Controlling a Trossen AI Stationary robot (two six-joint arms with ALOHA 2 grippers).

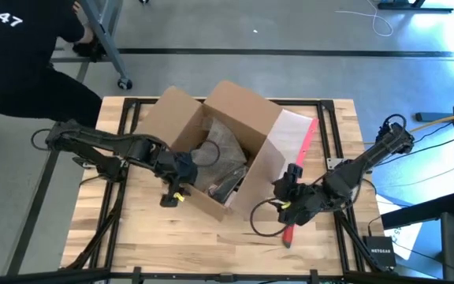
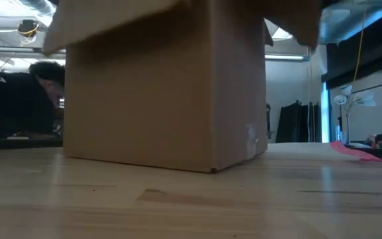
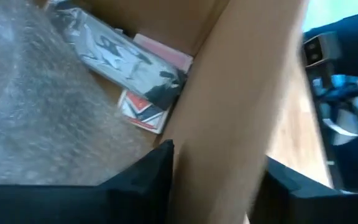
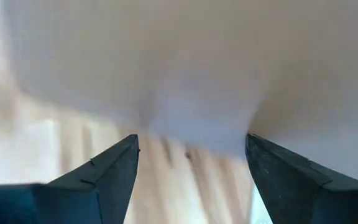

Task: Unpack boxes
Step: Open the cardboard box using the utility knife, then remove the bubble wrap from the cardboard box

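Straddling the near wall of the box (image 1: 211, 150), the left gripper (image 1: 178, 175) has its jaws spread either side of the cardboard, not yet clenched; close squarely on the wall so the box stays steady. The right gripper (image 1: 288, 196) moves beside the box, jaws released, over the pouch (image 1: 298, 158). The box stands mid-desk (image 1: 132, 237), flaps open, wrapped items inside. Behind the wooden desk a person (image 1: 14, 55) bends over a grey floor.

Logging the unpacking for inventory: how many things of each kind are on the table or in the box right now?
Cardboard box: 1
Clear pouch with pink-red zip edge, on the table: 1
Bubble wrap, in the box: 1
Small packets in the box: at least 2
Total: at least 5
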